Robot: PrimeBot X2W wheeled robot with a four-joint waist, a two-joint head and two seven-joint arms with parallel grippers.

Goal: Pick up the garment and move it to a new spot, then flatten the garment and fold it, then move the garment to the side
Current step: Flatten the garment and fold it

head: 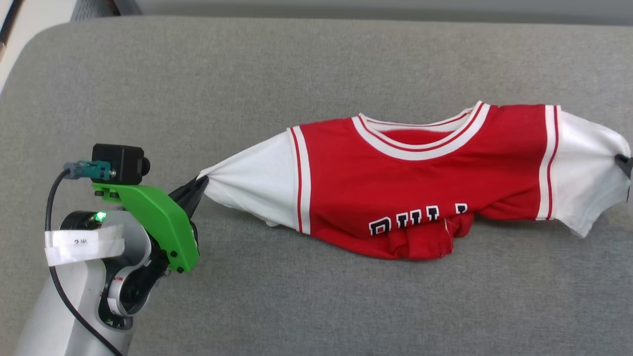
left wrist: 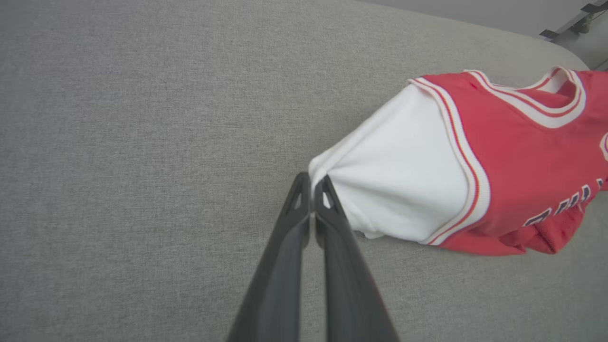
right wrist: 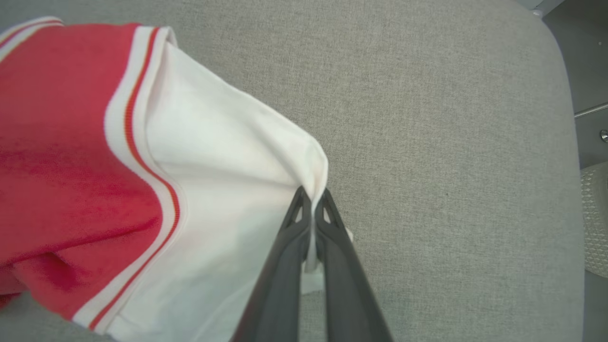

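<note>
The garment [head: 420, 183], a red jersey with white sleeves and striped trim, lies stretched sideways across the grey cushion [head: 296, 64], its lower part bunched under the black lettering. My left gripper [head: 200, 184] is shut on the tip of the left white sleeve [left wrist: 399, 190], its dark fingers [left wrist: 327, 223] pinching the cloth's edge. At the head view's right edge my right gripper [head: 624, 162] is shut on the other white sleeve [right wrist: 223, 199], with a fold of cloth caught between its fingers [right wrist: 294, 237]. The jersey's red body [right wrist: 57, 152] hangs between both grips.
The grey cushion extends all around the jersey, with wide bare fabric in front and to the left [left wrist: 118, 166]. Its rounded right edge [right wrist: 567, 142] meets a darker floor and a metal rail [right wrist: 591, 110]. A white surface [head: 29, 24] borders the far left corner.
</note>
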